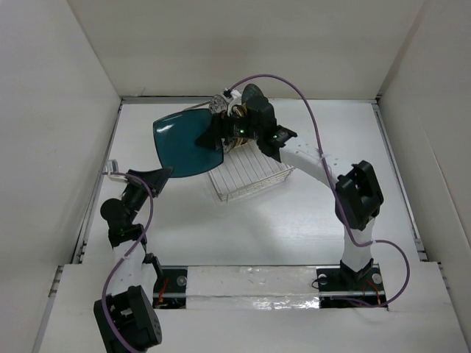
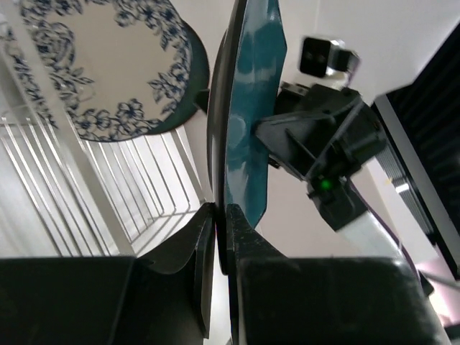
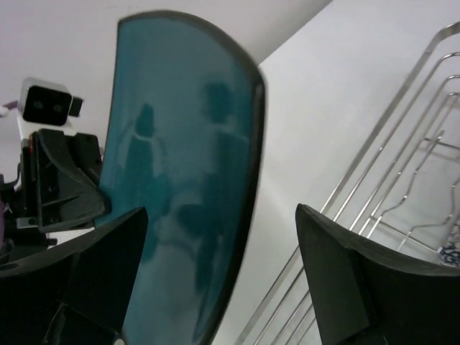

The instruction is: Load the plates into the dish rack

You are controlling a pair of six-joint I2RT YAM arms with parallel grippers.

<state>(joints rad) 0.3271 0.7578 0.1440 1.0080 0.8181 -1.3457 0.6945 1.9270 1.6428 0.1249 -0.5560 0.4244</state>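
Your left gripper (image 2: 219, 215) is clamped on the lower rim of the teal rounded-square plate (image 1: 184, 143), one finger pressed to each face. It holds the plate up off the counter, toward the far edge and a little left of centre. From overhead the plate's broad glossy face shows, and its right side overlaps the far-left corner of the dish rack (image 1: 250, 176).

Your right gripper (image 3: 221, 213) has its claw spread wide at the plate's opposite rim. In the right wrist view the plate's edge stands between the two fingers. The right-hand finger (image 3: 352, 287) is well clear of it, while the other lies close against the plate's face; you cannot tell from these views whether it touches.

The rack sits near the middle of the counter, nearer the far edge than the near one. In the left wrist view a blue-and-white patterned plate (image 2: 100, 65) stands in it, beyond the teal one.
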